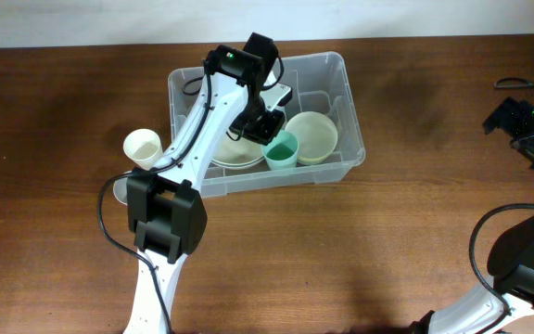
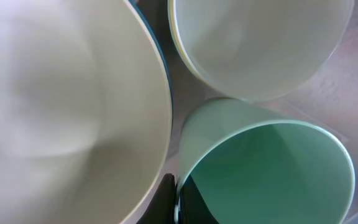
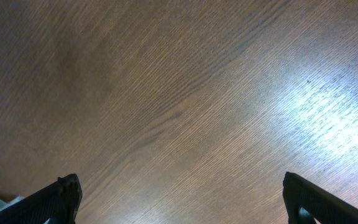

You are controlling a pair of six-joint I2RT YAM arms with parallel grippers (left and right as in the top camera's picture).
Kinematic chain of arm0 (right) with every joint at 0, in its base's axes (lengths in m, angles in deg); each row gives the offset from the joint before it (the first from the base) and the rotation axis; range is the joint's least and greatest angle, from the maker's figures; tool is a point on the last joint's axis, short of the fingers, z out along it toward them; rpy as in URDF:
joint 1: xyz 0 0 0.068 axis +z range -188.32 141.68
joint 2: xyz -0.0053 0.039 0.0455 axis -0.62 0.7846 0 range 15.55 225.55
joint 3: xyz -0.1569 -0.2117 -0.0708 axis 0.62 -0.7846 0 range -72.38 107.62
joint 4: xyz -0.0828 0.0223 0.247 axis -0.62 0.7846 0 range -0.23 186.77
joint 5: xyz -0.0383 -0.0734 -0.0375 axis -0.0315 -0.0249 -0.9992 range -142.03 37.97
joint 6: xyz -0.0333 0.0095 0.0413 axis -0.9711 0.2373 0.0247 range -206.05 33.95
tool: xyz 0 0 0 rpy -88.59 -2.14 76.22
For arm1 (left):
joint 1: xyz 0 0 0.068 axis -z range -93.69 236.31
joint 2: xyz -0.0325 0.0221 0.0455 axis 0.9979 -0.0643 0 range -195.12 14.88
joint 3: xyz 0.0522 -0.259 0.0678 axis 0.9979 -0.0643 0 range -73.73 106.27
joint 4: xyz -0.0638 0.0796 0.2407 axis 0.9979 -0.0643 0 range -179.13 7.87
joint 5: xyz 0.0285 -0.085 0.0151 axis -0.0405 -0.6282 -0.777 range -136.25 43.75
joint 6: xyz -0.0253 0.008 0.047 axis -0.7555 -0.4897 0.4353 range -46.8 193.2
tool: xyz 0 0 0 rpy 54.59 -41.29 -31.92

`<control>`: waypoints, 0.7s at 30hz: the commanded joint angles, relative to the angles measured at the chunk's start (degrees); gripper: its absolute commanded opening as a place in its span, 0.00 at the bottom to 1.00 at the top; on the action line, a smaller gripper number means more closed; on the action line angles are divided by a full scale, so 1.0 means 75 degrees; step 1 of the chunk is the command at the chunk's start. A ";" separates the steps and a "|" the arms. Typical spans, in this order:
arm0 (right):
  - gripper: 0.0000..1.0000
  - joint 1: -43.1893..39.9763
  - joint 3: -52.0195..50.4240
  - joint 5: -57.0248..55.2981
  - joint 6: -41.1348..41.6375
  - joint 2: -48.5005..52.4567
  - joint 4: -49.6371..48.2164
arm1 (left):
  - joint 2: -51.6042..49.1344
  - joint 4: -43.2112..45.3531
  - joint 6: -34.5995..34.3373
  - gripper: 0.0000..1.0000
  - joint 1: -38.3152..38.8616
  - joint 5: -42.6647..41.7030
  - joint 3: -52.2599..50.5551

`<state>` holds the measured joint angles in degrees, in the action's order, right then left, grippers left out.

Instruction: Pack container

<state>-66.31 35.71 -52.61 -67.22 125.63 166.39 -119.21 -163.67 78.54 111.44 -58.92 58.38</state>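
Observation:
The container (image 1: 345, 72), a large clear plastic tub, stands at the back centre of the table. Inside it lie a cream bowl (image 1: 311, 136) (image 2: 260, 43), a larger cream bowl (image 1: 235, 153) (image 2: 61, 106) and a mint green cup (image 1: 281, 148) (image 2: 272, 168). My left gripper (image 1: 265, 125) (image 2: 176, 182) reaches down into the tub and is shut on the green cup's rim, one finger inside the wall and one outside. My right gripper (image 1: 513, 116) (image 3: 182, 196) hovers open over bare wood at the far right, its fingers (image 3: 64, 199) wide apart with nothing between them.
A white paper cup (image 1: 143, 147) stands on the table just left of the tub, beside my left arm. Dark cables run along my right arm at the table's far right edge (image 1: 527, 85).

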 commanded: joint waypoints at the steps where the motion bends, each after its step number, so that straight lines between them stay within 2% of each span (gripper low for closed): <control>1: 0.99 -0.0020 -0.0029 -0.0015 -0.0052 -0.0099 0.0003 | -0.0067 0.0195 -0.0140 0.01 0.0047 -0.0201 -0.0012; 7: 0.99 -0.0020 -0.0029 -0.0015 -0.0052 -0.0099 0.0003 | -0.0067 0.0472 -0.0338 0.01 0.0044 -0.0192 -0.0012; 21: 0.99 -0.0020 -0.0029 -0.0015 -0.0052 -0.0099 0.0003 | -0.0067 0.0367 -0.0143 0.01 0.0052 -0.0201 -0.0012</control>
<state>-66.31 35.71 -52.61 -67.24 125.63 166.39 -119.21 -160.74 76.64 111.44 -58.92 58.36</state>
